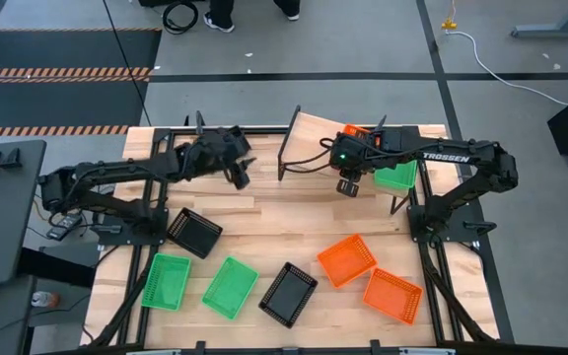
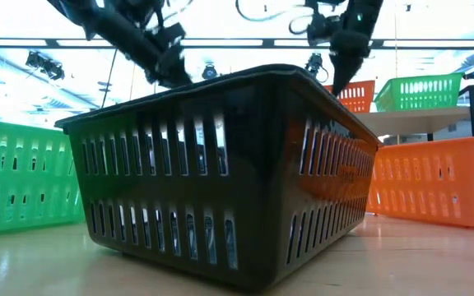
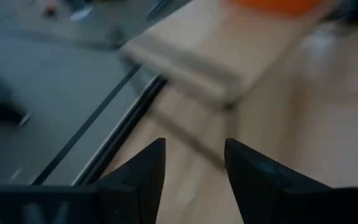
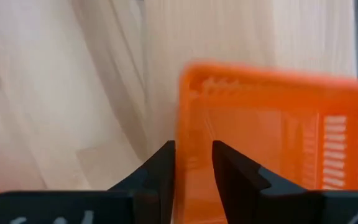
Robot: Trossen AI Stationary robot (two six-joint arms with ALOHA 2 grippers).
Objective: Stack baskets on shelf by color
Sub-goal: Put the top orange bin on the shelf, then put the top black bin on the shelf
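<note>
Shelf below right gripper (image 1: 349, 187). Orange basket (image 4: 272, 124) between the fingers.

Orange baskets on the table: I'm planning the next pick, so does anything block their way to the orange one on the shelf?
Nothing visible does. The two orange baskets lie on open tabletop, and the shelf beside the shelved orange basket holds a green basket; only the right tool hovers there.

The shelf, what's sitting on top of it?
An orange basket and a green basket sit on the shelf. From above, the right arm covers most of the orange one, so its inside stays hidden.
</note>
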